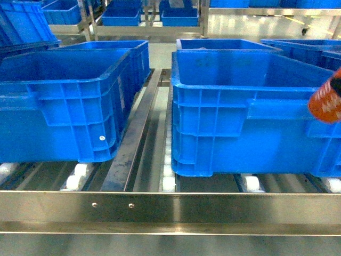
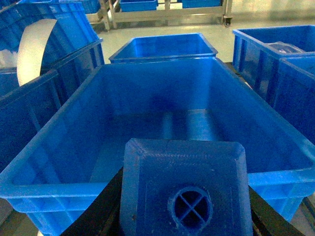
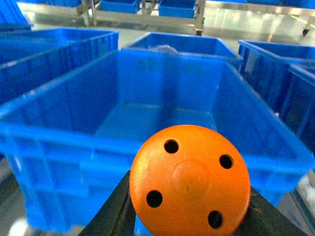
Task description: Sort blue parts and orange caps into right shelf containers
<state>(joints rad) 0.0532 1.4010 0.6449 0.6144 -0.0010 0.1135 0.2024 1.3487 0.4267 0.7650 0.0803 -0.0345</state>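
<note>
In the left wrist view my left gripper (image 2: 183, 209) is shut on a blue part (image 2: 183, 187), whose face with a round crossed hole points at the camera. It hangs just short of the near rim of the left crate (image 2: 49, 189). In the right wrist view my right gripper (image 3: 190, 199) is shut on an orange cap (image 3: 190, 179) with several small holes in its flat top. That cap is held before the near wall of the right crate (image 3: 59, 147). The head view shows the orange cap (image 1: 326, 100) at the far right edge, level with the right crate (image 1: 234, 117). The left gripper is out of the head view.
Both crates stand on a roller shelf with a steel front rail (image 1: 170, 208) and a steel divider (image 1: 136, 144) between them. The left crate (image 1: 64, 101) looks bare inside. More blue crates (image 1: 224, 45) stand behind and beside, one tilted (image 2: 59, 29) at far left.
</note>
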